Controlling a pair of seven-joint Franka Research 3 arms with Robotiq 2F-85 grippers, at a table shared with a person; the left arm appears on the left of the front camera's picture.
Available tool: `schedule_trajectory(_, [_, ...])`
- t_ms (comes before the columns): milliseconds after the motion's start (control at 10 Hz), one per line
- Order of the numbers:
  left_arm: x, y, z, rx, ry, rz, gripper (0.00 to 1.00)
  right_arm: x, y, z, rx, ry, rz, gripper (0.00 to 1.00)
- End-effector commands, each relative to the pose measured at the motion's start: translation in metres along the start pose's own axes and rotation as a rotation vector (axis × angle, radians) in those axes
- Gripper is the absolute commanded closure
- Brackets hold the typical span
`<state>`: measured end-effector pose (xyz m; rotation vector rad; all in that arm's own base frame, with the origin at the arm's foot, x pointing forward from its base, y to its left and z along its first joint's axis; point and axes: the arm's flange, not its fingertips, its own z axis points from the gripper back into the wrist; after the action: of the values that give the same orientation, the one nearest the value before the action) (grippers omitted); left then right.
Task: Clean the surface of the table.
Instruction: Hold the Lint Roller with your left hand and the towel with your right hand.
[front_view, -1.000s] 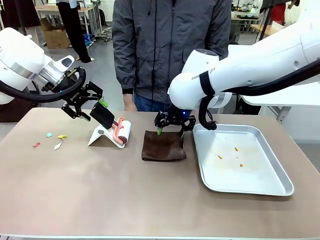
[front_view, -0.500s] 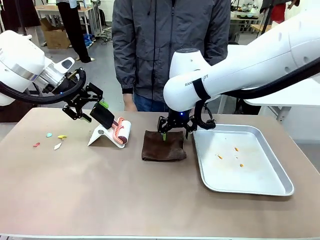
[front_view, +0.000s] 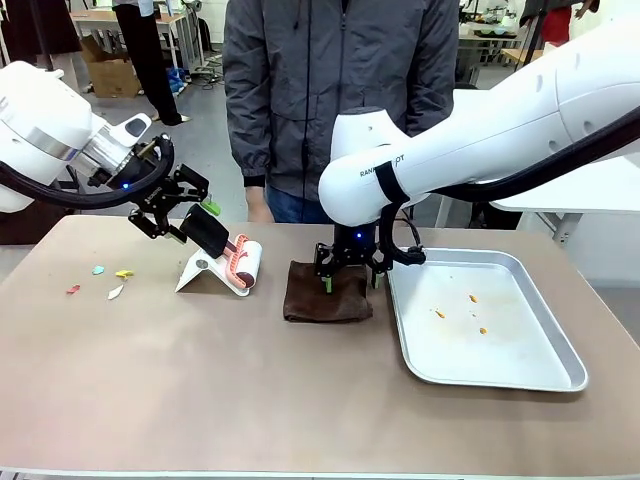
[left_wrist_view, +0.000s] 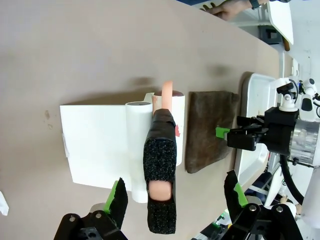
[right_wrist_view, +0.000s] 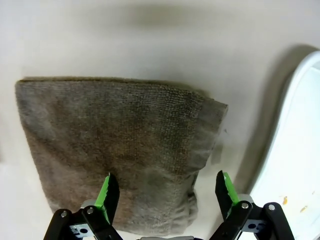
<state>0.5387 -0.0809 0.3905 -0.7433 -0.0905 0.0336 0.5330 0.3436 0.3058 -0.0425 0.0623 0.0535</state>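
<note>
The right gripper (right_wrist_view: 166, 192) hung with its jaws wide apart over the right edge of a folded brown cloth (right_wrist_view: 120, 145) lying flat on the table (right_wrist_view: 150, 40). A narrow strip of table separated the cloth from a pale tray (right_wrist_view: 295, 150) holding tiny orange crumbs (right_wrist_view: 285, 200).

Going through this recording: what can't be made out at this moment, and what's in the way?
- Right wrist view: whether the right gripper touches the brown cloth; the straight-down look hides any gap.
- Front view: what the orange bits in the tray are; too small.
- Front view: what the scraps on the table are; too small.
- Left wrist view: the lint roller, partly behind its black handle.
</note>
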Motion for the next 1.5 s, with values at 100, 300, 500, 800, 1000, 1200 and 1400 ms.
schedule_trajectory(100, [-0.003,-0.001,-0.001,-0.021,-0.031,-0.04,0.0,0.003,0.005,-0.002,-0.036,-0.008,-0.047,0.0])
schedule_trajectory(300, [-0.002,0.002,-0.001,-0.018,-0.034,-0.038,0.0,0.005,0.005,-0.003,-0.03,-0.006,-0.063,0.0])
schedule_trajectory(500, [-0.004,0.001,0.0,-0.004,-0.04,-0.047,0.6,0.004,0.003,-0.002,-0.032,-0.02,-0.068,0.6])
schedule_trajectory(800, [-0.004,0.008,0.003,-0.002,-0.056,-0.049,0.65,0.004,0.003,-0.001,-0.015,-0.019,-0.071,0.65])
schedule_trajectory(1000, [-0.005,0.008,0.005,-0.009,-0.065,-0.054,1.0,0.004,0.002,-0.001,-0.011,-0.014,-0.071,1.0])
schedule_trajectory(1200, [-0.005,0.009,0.005,-0.017,-0.07,-0.056,1.0,0.004,0.002,0.0,-0.007,-0.01,-0.07,1.0])
schedule_trajectory(1400, [-0.004,0.007,0.007,-0.023,-0.071,-0.06,1.0,0.005,0.001,0.0,0.008,0.001,-0.073,1.0])
